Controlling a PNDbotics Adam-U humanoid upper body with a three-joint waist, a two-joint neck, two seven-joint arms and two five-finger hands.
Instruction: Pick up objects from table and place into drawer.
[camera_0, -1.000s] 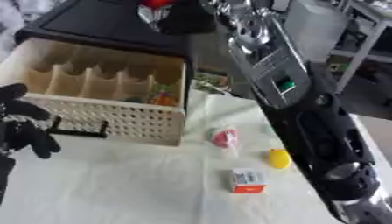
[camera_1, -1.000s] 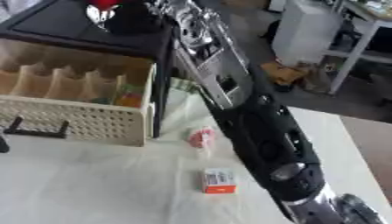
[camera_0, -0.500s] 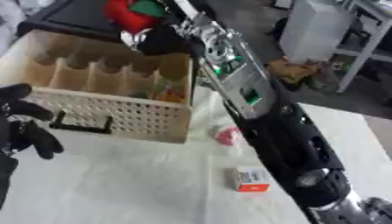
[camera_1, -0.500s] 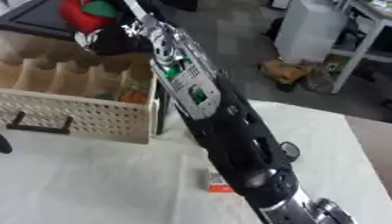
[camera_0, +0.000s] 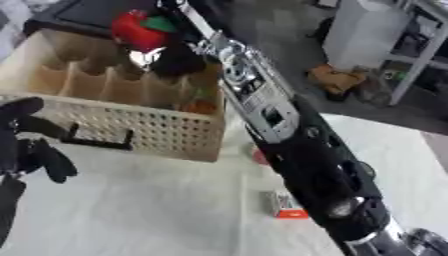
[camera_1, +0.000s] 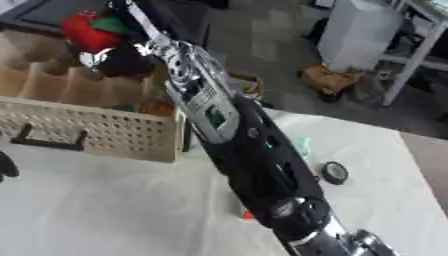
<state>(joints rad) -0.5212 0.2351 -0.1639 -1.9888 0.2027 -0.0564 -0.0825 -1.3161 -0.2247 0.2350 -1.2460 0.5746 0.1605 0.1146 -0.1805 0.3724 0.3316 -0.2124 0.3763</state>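
From the left eye, the robot's long black and silver right arm (camera_0: 289, 135) stretches from the bottom right up to the top left. Its right hand (camera_0: 175, 59) is over the far side of the open pale wooden drawer with a holey front wall (camera_0: 131, 131). The hand's fingers are curled round a red round toy with a green top (camera_0: 140, 30), and the toy is up in the air above the drawer's little boxes. Something orange (camera_0: 202, 106) lies inside the drawer by its right wall. The drawer has a black handle (camera_0: 98, 142) on its front. The black left hand (camera_0: 31, 150) is at the left edge, just in front of the drawer, with its fingers loose and holding nothing. On the white cloth surface (camera_0: 149, 205) a small orange and white box (camera_0: 285, 205) lies just beside the arm. A bit of something pink (camera_0: 259, 156) peeks out next to the arm.

From the right eye, the same red toy is held over the drawer. A small round black thing (camera_1: 333, 172) lies on the surface to the right of the arm. A pale green patch (camera_1: 301, 146) shows near it; I cannot tell what it is.
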